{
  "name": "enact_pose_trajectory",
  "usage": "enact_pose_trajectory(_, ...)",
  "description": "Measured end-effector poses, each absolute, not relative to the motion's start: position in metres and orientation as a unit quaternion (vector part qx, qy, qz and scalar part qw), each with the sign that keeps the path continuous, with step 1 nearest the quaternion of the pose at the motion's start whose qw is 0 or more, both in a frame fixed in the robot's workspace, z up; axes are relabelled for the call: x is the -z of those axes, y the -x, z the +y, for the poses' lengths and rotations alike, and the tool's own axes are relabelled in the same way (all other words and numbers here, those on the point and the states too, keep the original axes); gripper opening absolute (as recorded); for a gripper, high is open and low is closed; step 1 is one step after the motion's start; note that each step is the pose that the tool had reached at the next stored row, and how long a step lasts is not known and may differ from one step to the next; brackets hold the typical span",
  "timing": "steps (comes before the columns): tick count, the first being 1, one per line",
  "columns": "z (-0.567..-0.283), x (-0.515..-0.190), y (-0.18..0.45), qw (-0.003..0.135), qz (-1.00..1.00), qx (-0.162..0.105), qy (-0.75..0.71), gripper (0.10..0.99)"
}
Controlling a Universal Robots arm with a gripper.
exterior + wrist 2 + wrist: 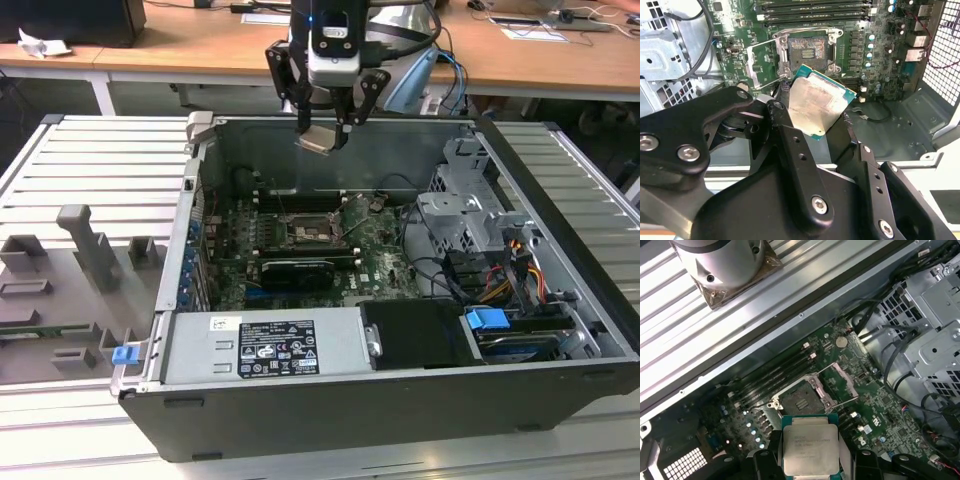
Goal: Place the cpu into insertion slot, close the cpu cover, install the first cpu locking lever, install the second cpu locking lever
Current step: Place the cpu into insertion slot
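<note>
- Step in hand: the first, placing the cpu. The cover and both locking levers are judged not yet attended to.
- Claw (324,128): held wide on the cpu (320,140), with its black fingers (785,107) bearing on two opposite edges of the chip.
- Location of the cpu: held in the air above the slot area of the open computer case (400,410), well clear of the motherboard (375,255). The case lies on a ribbed grey tabletop (90,160).
- Insertion slot (807,50): bare, with its contact field exposed. In the first wrist view it lies just beyond the cpu's (810,450) far edge.
- Cpu cover (842,382): a silvery frame swung up beside the slot, leaving it open from above.
- Attitude of the cpu: its pale metal top faces up toward the wrist. In the exterior view it hangs tilted, not level with the board.
- Axis: the chip is close to square, so no marked long axis can be stated. In the second wrist view its (817,107) edges run diagonally to the slot's edges, one corner pointing toward the slot.
- Judgement on what this step calls for: travel over the slot, levelling, and a turn about the vertical until the edges are parallel to the slot. A gentle, square descent is needed, since the contacts would tolerate no skewed seating.
- Which corner bears the keying mark cannot be told.
</note>
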State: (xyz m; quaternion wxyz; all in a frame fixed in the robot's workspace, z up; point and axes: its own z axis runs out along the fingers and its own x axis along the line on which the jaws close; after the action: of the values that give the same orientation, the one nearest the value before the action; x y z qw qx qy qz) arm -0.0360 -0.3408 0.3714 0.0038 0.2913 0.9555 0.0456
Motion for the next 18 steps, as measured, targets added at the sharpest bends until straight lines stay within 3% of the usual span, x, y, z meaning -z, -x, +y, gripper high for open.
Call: enact_pose_trajectory(18, -0.3409, -0.3693, 0.0360, 0.006, 0.937, -0.045, -0.346, 0.537)
